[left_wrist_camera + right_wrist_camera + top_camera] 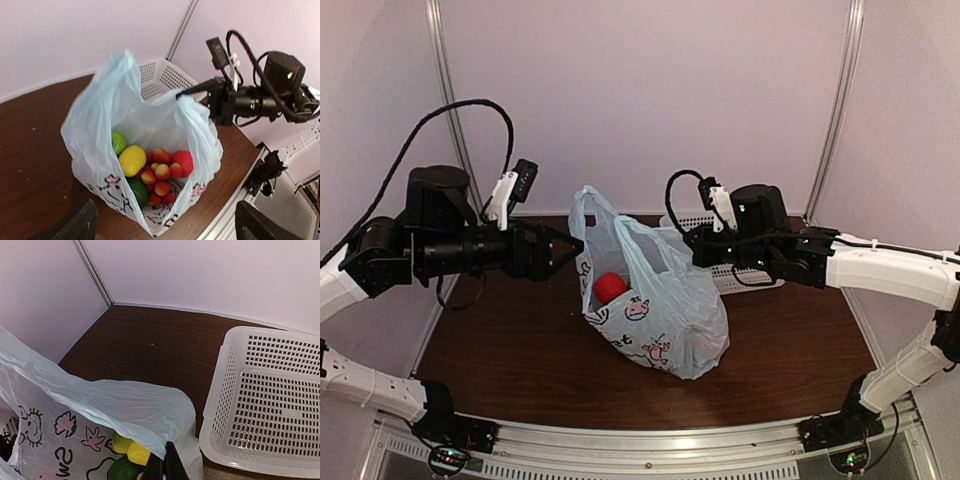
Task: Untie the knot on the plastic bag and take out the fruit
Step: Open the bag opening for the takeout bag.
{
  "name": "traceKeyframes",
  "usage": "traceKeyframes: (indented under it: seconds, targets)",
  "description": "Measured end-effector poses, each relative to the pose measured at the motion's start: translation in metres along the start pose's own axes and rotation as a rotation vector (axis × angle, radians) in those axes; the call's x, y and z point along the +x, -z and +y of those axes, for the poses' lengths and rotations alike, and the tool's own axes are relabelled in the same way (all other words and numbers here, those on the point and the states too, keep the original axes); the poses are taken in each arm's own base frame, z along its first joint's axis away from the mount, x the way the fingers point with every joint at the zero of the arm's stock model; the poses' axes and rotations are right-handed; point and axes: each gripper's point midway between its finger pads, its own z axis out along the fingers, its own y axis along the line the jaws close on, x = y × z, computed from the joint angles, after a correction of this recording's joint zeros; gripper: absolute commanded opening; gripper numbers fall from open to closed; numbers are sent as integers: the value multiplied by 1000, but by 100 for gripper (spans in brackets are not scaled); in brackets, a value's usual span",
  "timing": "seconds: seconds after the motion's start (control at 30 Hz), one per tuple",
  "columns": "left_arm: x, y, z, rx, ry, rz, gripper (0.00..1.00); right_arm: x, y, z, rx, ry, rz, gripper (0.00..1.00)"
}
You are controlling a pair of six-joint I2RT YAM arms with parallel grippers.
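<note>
**A:** Status, near to far?

**B:** Nearest: dark brown wooden table [520, 350]. Mid-table on it: thin translucent pale blue plastic bag [655, 300] with black cartoon drawings. Upright, mouth wide open, loop handles [585, 205] apart, left one sticking up.

**A:** Contents?

**B:** Small toy-like fruit [155, 172], piled on the bag's bottom. Via left wrist:
- round green apple [118, 142]
- yellow lemon-shaped piece [132, 160] just beside it
- cluster of small red round ones [159, 180] in the middle
- red apple [183, 161] against the cluster
- darker green piece [139, 192] lowest, under the lemon shape

Via top camera: only one red piece [611, 287] showing through the mouth.

**A:** Claws?

**B:** Black left gripper [570, 247]: just left of the bag, level with its rim. Fingers spread wide, gripping nothing, bag straight ahead of them. Black right gripper [686, 238]: just right of the bag. Fingers [172, 467] closed together, pinching the plastic of the right rim and holding it up.

**A:** Behind that?

**B:** White perforated plastic basket [222, 385] on the table, far right, just beside the bag, behind the right gripper. Past that, plain pale wall [640, 90].
</note>
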Motion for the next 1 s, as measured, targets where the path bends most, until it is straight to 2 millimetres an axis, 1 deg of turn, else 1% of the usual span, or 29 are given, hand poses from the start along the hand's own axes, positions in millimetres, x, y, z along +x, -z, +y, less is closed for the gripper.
traceKeyframes:
  seconds: [0.1, 0.17, 0.23, 0.33, 0.53, 0.6, 0.63, 0.7, 0.77, 0.8, 0.93, 1.0]
  targets:
    - [-39, 3, 5, -45, -39, -77, 97, 6, 0, 3, -25, 5, 12, 0]
    - [-63, 2, 17, -88, -54, -119, 97, 8, 2, 4, -37, 11, 17, 0]
    - [-78, -2, 32, -126, -63, -138, 97, 7, 4, 5, -46, 19, 15, 0]
    - [-87, -15, 45, -137, -88, -119, 97, 4, 7, 7, -54, 25, 8, 0]
    - [-84, -51, 31, -44, -156, -41, 97, 2, 10, 8, -60, 33, 4, 0]
    - [-79, -57, 29, -28, -163, -19, 97, 2, 11, 8, -62, 37, 3, 0]
    - [-77, -60, 29, -22, -165, -12, 95, 2, 11, 8, -62, 40, 3, 0]
    - [-75, -61, 27, -10, -169, -5, 80, 2, 12, 8, -62, 42, 3, 0]
    - [-74, -61, 26, -2, -174, -4, 62, 2, 13, 8, -62, 44, 3, 0]
    - [-74, -62, 26, -2, -168, -4, 55, 2, 13, 8, -62, 45, 3, 0]
    - [-68, -64, 29, -6, -175, 9, 36, 2, 13, 8, -61, 46, 5, 0]
    - [-66, -65, 30, -11, -178, 13, 22, 2, 13, 8, -61, 46, 5, 0]
